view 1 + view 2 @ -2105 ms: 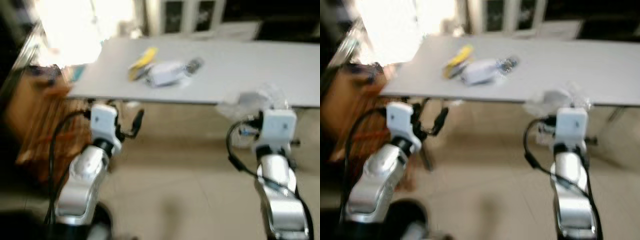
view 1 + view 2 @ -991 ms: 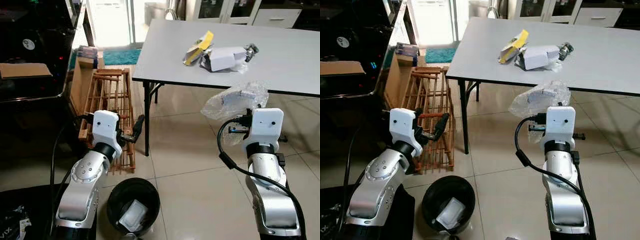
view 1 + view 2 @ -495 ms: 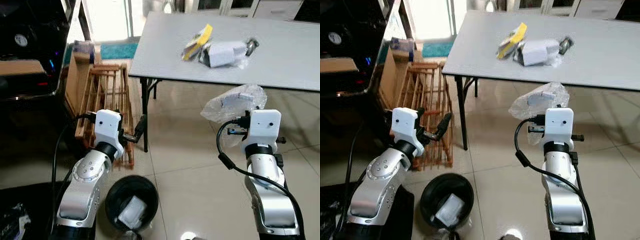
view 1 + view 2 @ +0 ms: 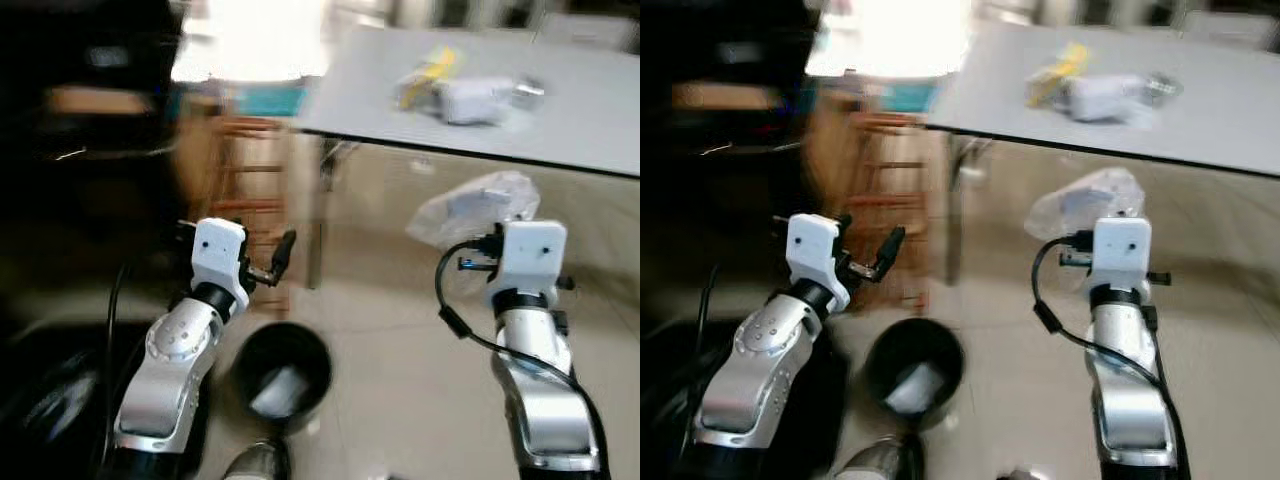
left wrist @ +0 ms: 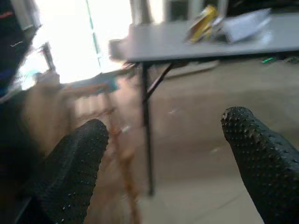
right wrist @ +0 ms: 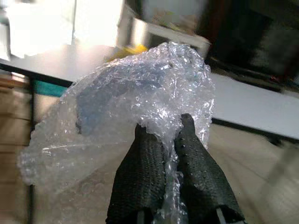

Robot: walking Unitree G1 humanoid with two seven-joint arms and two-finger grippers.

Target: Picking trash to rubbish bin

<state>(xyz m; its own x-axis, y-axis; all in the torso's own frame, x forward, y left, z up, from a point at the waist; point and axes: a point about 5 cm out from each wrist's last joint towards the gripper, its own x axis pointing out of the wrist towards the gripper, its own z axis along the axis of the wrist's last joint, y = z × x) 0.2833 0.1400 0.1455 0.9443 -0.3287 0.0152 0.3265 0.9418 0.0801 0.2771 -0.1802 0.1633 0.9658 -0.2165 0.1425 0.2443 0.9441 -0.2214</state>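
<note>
A crumpled bubble wrap (image 6: pixel 140 102), judged light, soft and slippery, is being pinched by one gathered fold in the closed right gripper (image 6: pixel 170 135) above the floor, right of the bin (image 4: pixel 280 372), while the left gripper (image 5: pixel 168 154) is being held wide and empty.

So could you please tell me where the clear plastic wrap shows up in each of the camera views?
Left eye view: plastic wrap above the right gripper, below the table's edge.
Right eye view: same spot, in front of the right arm.
Right wrist view: pinched between the black fingers.
Left wrist view: I can't make it out.
Shared landmark: the grey table.
</note>
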